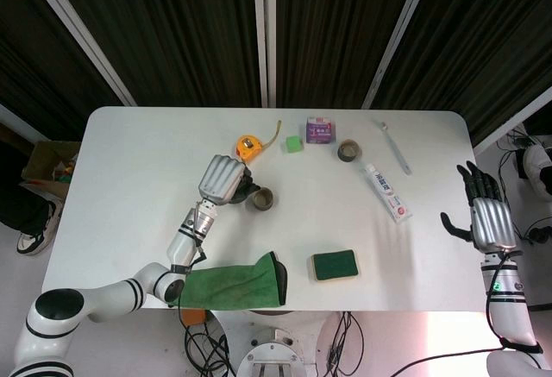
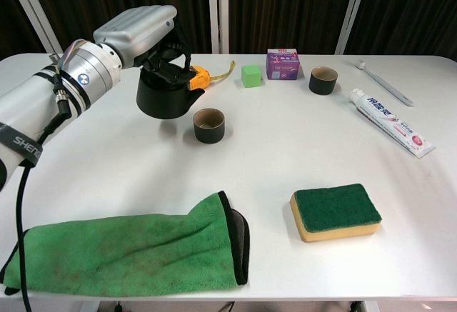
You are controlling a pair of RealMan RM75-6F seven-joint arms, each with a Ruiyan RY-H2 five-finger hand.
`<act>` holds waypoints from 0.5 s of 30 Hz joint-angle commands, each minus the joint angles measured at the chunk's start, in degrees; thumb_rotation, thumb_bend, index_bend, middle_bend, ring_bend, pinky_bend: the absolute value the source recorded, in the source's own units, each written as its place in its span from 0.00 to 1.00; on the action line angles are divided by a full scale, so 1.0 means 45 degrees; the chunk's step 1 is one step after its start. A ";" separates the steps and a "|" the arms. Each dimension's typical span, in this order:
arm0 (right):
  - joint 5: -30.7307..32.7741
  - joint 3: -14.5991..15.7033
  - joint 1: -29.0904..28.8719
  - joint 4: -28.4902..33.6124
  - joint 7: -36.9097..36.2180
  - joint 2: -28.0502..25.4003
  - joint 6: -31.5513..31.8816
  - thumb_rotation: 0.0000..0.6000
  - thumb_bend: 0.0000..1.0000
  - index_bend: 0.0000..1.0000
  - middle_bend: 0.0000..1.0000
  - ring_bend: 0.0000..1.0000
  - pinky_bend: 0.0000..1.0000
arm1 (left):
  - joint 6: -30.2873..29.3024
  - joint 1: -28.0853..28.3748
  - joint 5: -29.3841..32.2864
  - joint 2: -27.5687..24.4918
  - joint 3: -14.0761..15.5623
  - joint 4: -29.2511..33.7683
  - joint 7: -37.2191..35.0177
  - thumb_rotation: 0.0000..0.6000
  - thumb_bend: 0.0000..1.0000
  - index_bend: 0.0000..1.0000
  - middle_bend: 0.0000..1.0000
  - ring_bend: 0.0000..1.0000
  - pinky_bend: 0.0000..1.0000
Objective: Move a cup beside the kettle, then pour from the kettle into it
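My left hand (image 2: 146, 33) grips the black kettle (image 2: 166, 94) by its handle and holds it above the table, its spout toward the dark cup (image 2: 208, 125) just to its right. In the head view that left hand (image 1: 222, 179) covers most of the kettle (image 1: 246, 189), which hangs close beside the cup (image 1: 263, 197). A second dark cup (image 2: 323, 79) stands at the back, also seen as the far cup (image 1: 349, 149) from above. My right hand (image 1: 483, 217) hovers open past the table's right edge, holding nothing.
A green cloth (image 2: 136, 248) lies at the front left, a green-topped sponge (image 2: 335, 212) at the front right. An orange tape measure (image 2: 196, 78), green block (image 2: 250, 76) and purple box (image 2: 283, 63) line the back. A toothpaste tube (image 2: 389, 130) and toothbrush (image 2: 384, 81) lie to the right.
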State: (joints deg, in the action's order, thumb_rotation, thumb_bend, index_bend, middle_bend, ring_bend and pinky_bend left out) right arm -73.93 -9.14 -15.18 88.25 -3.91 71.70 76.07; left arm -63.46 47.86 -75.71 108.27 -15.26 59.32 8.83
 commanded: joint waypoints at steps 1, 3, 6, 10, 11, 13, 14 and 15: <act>-0.0005 -0.0020 0.0012 -0.0027 0.0036 0.0025 -0.0009 1.00 0.28 0.00 0.00 0.00 0.00 | -0.0172 0.0035 -0.0220 0.0059 0.0130 -0.0189 0.0183 1.00 0.37 1.00 1.00 1.00 0.71; 0.0000 -0.0034 0.0023 -0.0047 0.0060 0.0035 -0.0027 1.00 0.28 0.00 0.00 0.00 0.00 | -0.0274 0.0034 -0.0353 0.0126 0.0225 -0.0301 0.0218 1.00 0.37 1.00 1.00 1.00 0.71; 0.0047 -0.0051 0.0047 -0.0092 0.0134 0.0058 -0.0056 1.00 0.28 0.00 0.00 0.00 0.00 | -0.0295 0.0032 -0.0386 0.0160 0.0251 -0.0333 0.0202 1.00 0.37 1.00 1.00 1.00 0.71; 0.0071 -0.0066 0.0085 -0.0134 0.0196 0.0097 -0.0061 1.00 0.28 0.00 0.00 0.00 0.00 | -0.0397 0.0034 -0.0496 0.0153 0.0305 -0.0384 0.0324 1.00 0.37 1.00 1.00 1.00 0.71; 0.0072 -0.0070 0.0092 -0.0143 0.0196 0.0102 -0.0066 1.00 0.28 0.00 0.00 0.00 0.00 | -0.0423 0.0032 -0.0524 0.0159 0.0323 -0.0397 0.0358 1.00 0.37 1.00 1.00 1.00 0.71; 0.0068 -0.0079 0.0104 -0.0156 0.0192 0.0115 -0.0079 1.00 0.28 0.00 0.00 0.00 0.00 | -0.0494 0.0038 -0.0601 0.0169 0.0358 -0.0427 0.0435 1.00 0.37 1.00 1.00 1.00 0.71; 0.0061 -0.0083 0.0107 -0.0160 0.0194 0.0122 -0.0081 1.00 0.28 0.00 0.00 0.00 0.00 | -0.0523 0.0041 -0.0635 0.0177 0.0373 -0.0443 0.0466 1.00 0.37 1.00 1.00 1.00 0.71; 0.0048 -0.0085 0.0109 -0.0166 0.0198 0.0131 -0.0089 1.00 0.28 0.00 0.00 0.00 0.00 | -0.0551 0.0048 -0.0677 0.0185 0.0395 -0.0460 0.0509 1.00 0.37 1.00 1.00 1.00 0.71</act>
State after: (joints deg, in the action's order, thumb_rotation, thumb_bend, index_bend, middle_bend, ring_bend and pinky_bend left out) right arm -73.71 -9.52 -14.69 87.50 -3.02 72.29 75.66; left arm -65.87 48.05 -78.67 109.07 -13.54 57.31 11.03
